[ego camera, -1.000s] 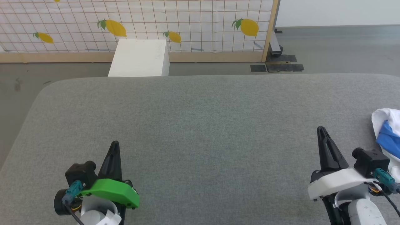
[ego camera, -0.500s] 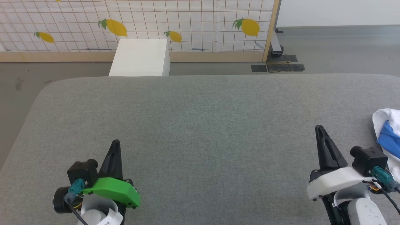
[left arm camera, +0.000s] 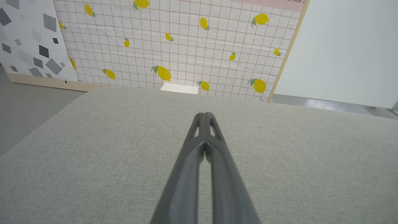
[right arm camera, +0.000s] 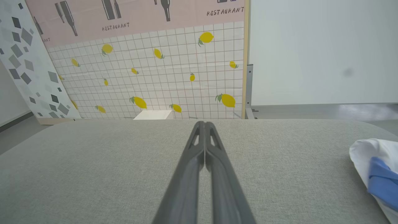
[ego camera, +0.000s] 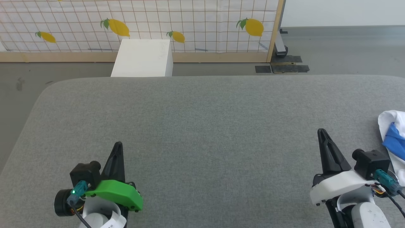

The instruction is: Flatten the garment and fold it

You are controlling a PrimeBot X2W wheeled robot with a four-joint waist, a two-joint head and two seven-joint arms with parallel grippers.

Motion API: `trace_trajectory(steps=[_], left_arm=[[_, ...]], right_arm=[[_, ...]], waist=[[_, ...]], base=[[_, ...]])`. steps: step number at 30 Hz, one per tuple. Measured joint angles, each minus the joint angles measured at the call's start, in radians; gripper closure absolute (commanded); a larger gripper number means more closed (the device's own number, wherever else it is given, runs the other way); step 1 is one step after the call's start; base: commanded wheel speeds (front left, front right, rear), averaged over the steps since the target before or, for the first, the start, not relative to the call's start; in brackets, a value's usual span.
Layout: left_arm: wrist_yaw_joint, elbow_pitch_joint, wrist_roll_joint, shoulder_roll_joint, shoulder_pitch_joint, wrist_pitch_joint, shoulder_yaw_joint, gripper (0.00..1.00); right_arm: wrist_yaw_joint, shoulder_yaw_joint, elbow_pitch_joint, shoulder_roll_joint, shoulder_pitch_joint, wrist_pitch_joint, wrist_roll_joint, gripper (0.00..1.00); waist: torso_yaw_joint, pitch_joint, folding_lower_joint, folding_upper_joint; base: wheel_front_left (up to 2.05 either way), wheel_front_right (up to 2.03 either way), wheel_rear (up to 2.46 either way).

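The garment (ego camera: pixel 393 133), white with a blue part, lies bunched at the far right edge of the grey padded table (ego camera: pixel 202 126), cut off by the head view's border. The right wrist view has the garment (right arm camera: pixel 374 165) at its lower right. My right gripper (ego camera: pixel 321 133) hovers just left of it, shut and holding nothing, fingers pressed together (right arm camera: pixel 204 124). My left gripper (ego camera: pixel 117 145) is at the lower left over bare fabric, also shut and holding nothing (left arm camera: pixel 205 115).
A white box (ego camera: pixel 142 58) stands on the floor beyond the table's far edge, in front of a lemon-patterned screen (ego camera: pixel 139 25). Grey floor runs past the table at left and back right. The table's left corner is rounded.
The head view has drifted slightly, shifting the scene. Both grippers stay shut in about the same places; the garment lies as before.
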Motion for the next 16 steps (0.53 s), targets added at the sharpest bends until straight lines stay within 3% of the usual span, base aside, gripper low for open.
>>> trace_trajectory(steps=[16], left_arm=[[0.000, -0.031, 0.053, -0.010, 0.010, 0.031, 0.015, 1.00]], right_arm=[[0.000, 0.006, -0.029, 0.000, 0.011, 0.026, -0.025, 1.00]], waist=[[0.004, 0.001, 0.0000, 0.0000]], base=[[0.00, 0.00, 0.00]])
